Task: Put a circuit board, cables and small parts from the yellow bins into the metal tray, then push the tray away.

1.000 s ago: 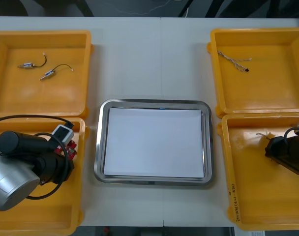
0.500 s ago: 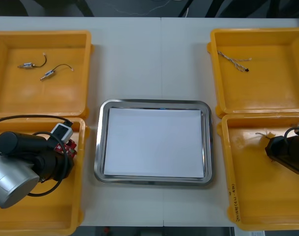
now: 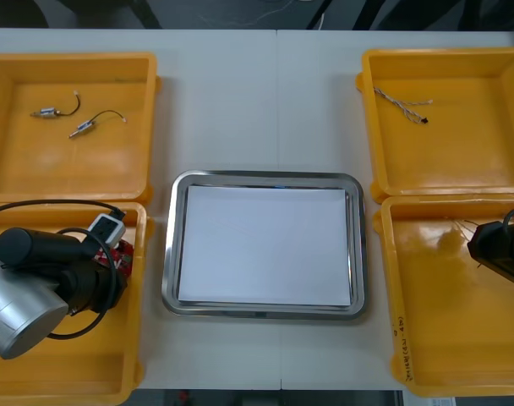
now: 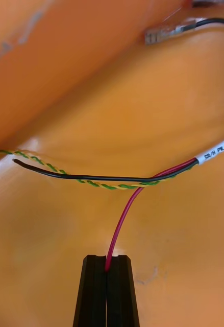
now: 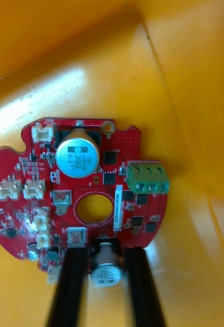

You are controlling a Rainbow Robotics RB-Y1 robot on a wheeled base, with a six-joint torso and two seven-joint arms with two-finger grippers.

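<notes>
Left hand (image 5: 105, 253): in the near yellow bin (image 3: 71, 372) left of the metal tray (image 3: 263, 180). Its fingers were narrowed onto a silver cylindrical component at the rim of the red circuit board (image 5: 134, 145), which lay on that bin's floor.

Right hand (image 4: 106, 263): in the near right bin (image 3: 434, 338), right of the tray. Its fingers were pinched together on the red strand of the red and yellow cable (image 4: 123, 212).

"SR/H PK CAN" on cable label (image 4: 216, 149)

Left hand (image 3: 115, 264) over the circuit board (image 3: 124, 252), right hand (image 3: 475, 245) by a cable (image 3: 464, 225), metal tray (image 3: 167, 254) between.
</notes>
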